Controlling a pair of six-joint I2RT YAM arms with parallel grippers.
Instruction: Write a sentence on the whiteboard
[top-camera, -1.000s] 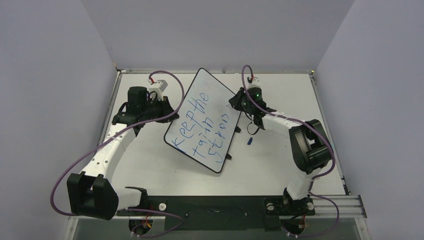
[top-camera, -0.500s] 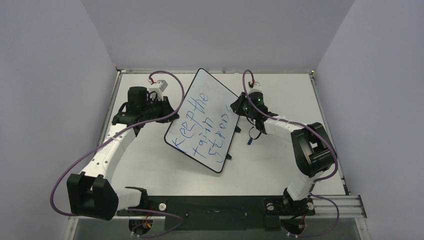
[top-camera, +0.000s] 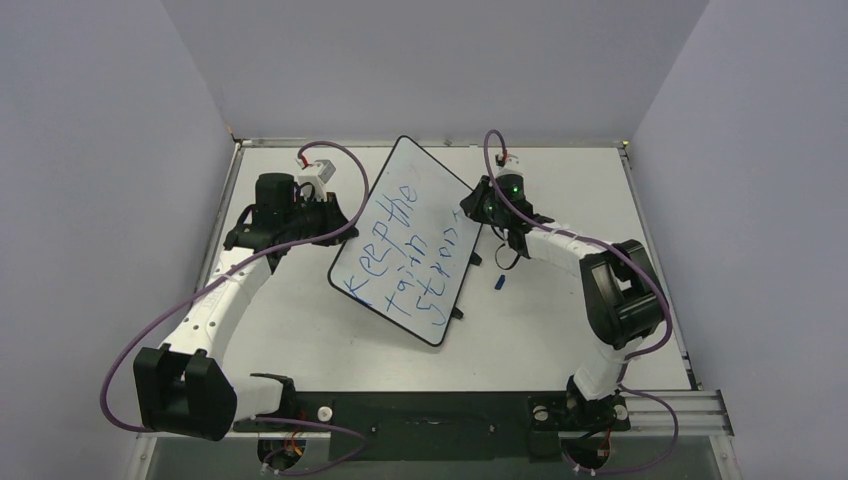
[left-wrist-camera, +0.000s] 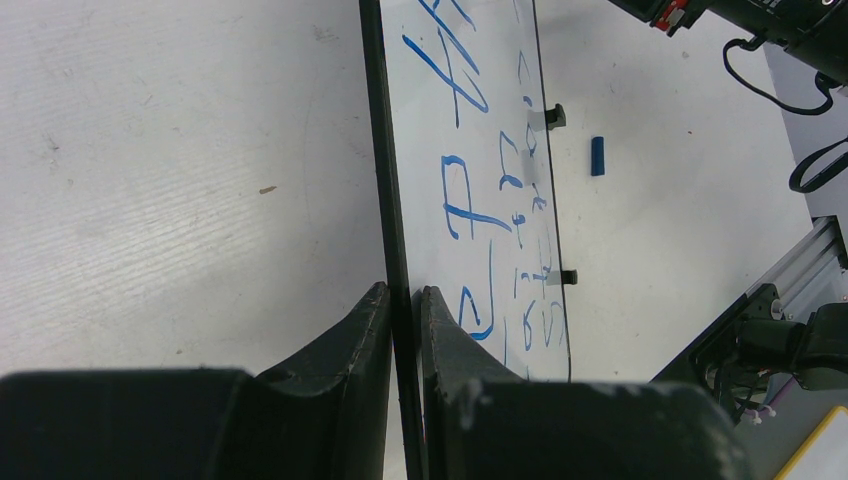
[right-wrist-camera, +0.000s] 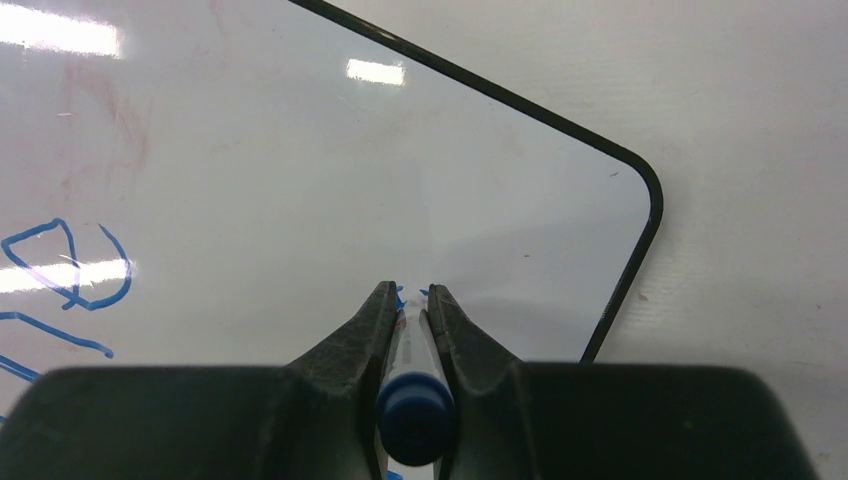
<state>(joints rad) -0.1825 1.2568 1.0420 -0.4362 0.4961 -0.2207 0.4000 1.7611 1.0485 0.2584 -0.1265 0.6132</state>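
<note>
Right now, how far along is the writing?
Done: three blue lines of the sentence on the whiteboard. In hand: left gripper clamps the board's edge; right gripper holds the marker at the third line's end. Left: probably that word's last letters, which look unfinished.

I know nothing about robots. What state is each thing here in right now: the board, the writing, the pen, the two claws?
whiteboard: held tilted above the table, partly written on.
sentence: three slanted blue lines.
left gripper: shut on the whiteboard's rim.
right gripper: shut on the marker.
marker: tip at the whiteboard, near its corner.
cap: off, lying on the table apart from the whiteboard.
</note>
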